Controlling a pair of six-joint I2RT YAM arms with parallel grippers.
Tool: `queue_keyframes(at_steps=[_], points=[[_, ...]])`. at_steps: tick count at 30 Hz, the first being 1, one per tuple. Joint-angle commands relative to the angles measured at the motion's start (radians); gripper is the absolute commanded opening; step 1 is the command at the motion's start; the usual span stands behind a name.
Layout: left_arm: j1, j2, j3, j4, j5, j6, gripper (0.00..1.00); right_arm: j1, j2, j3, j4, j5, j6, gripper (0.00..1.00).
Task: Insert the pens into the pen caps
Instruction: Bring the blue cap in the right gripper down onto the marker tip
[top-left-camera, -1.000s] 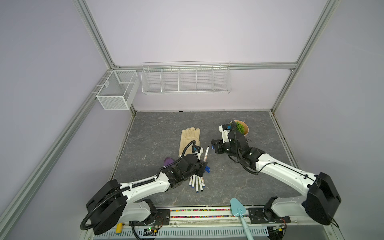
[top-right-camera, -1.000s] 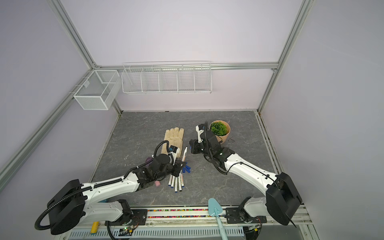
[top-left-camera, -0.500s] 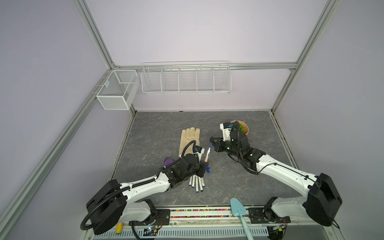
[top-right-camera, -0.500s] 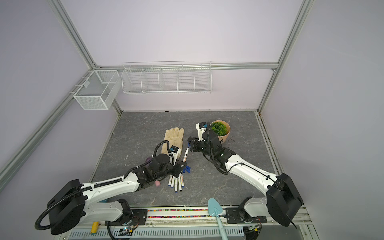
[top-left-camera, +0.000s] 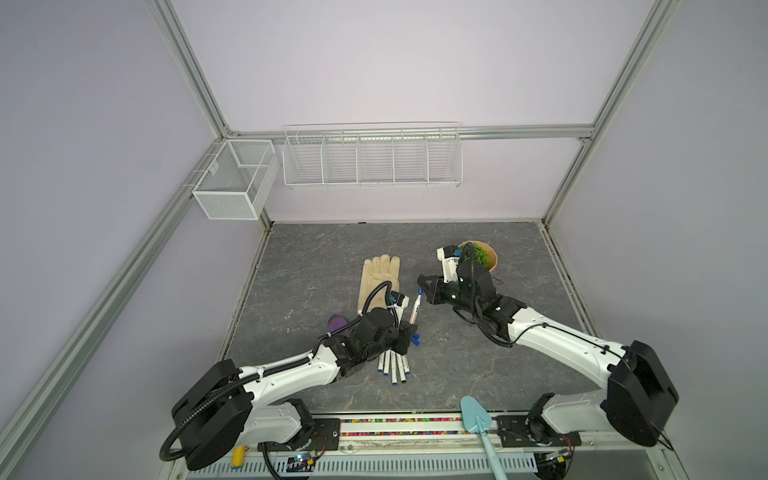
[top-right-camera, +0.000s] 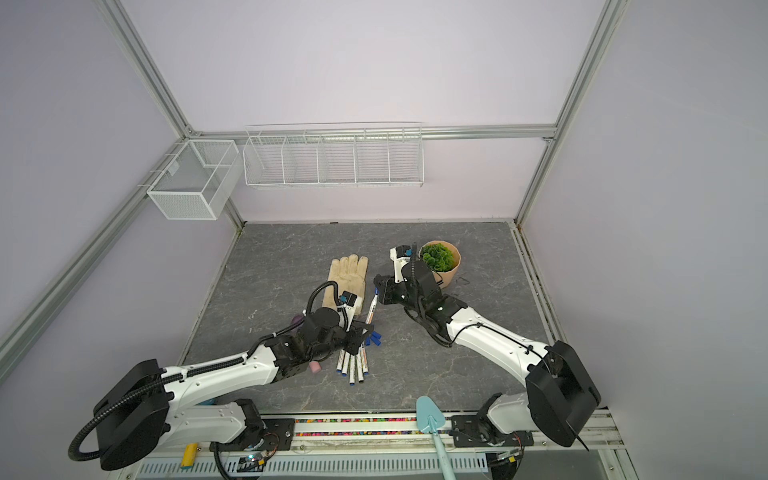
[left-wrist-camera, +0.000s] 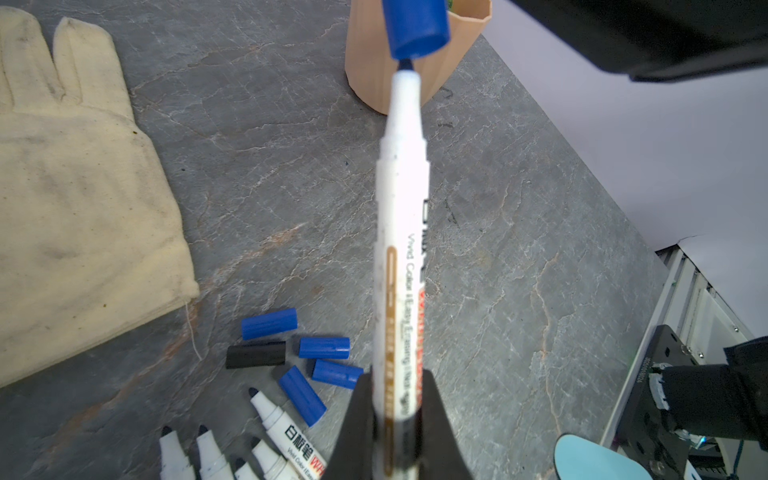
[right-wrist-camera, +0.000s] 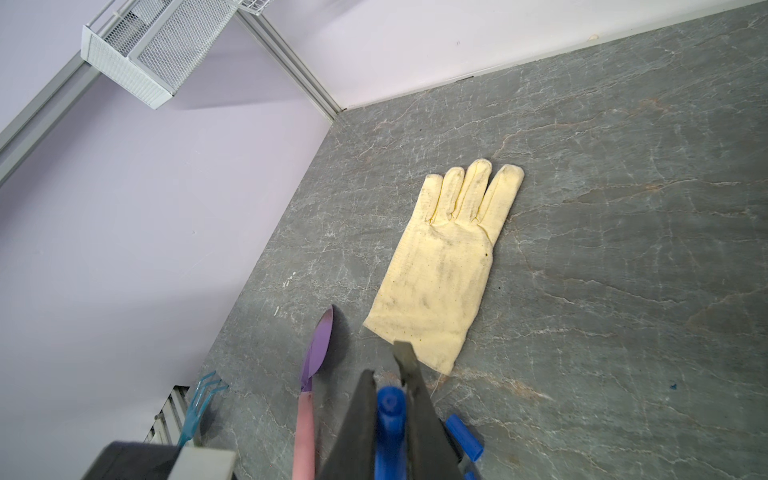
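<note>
Two grippers are seen brought close together above the table (top-left-camera: 478, 353). The left gripper (left-wrist-camera: 397, 399) is clamped on a pen (left-wrist-camera: 401, 208), which is gripped near its rear end with the nib pointed away from the jaws. The right gripper (right-wrist-camera: 384, 368) is clamped on a blue cap (right-wrist-camera: 390, 409), which is held directly ahead of the left gripper, in line with the pen. In the left wrist view the dark nib is seen at the mouth of this cap, and the cap is not seated on the white barrel.

Five more pens (left-wrist-camera: 278, 422) are laid side by side on the table beneath the left gripper, all uncapped. Four loose blue caps (left-wrist-camera: 269, 323) and one black cap (left-wrist-camera: 255, 355) are scattered just beyond their nibs, below the held pen.

A glove (left-wrist-camera: 75, 208) is laid flat on the table beside the left gripper, past the loose caps. A pot (top-right-camera: 449, 276) is stood just behind the right gripper. A purple trowel (right-wrist-camera: 318, 349) is laid beside the left arm's wrist.
</note>
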Motion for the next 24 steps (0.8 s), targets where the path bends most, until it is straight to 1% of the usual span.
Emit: queue_keyframes(at_steps=[1,7,14,19,24], points=[[-0.006,-0.010,-0.001,0.021,0.010,0.013,0.00,0.006,0.010,-0.018,0.004,0.000,0.000,0.10],[-0.005,-0.005,0.002,0.016,0.009,0.013,0.00,0.011,-0.001,-0.048,-0.015,0.022,-0.017,0.10],[-0.005,-0.003,0.004,0.011,-0.005,0.006,0.00,0.011,-0.024,-0.048,-0.039,-0.016,-0.044,0.10],[-0.005,-0.009,0.004,0.009,-0.022,0.001,0.00,0.001,-0.049,-0.044,-0.086,-0.104,-0.098,0.10],[-0.006,-0.031,-0.008,0.022,-0.046,-0.002,0.00,-0.032,-0.059,-0.032,-0.161,-0.260,-0.147,0.09]])
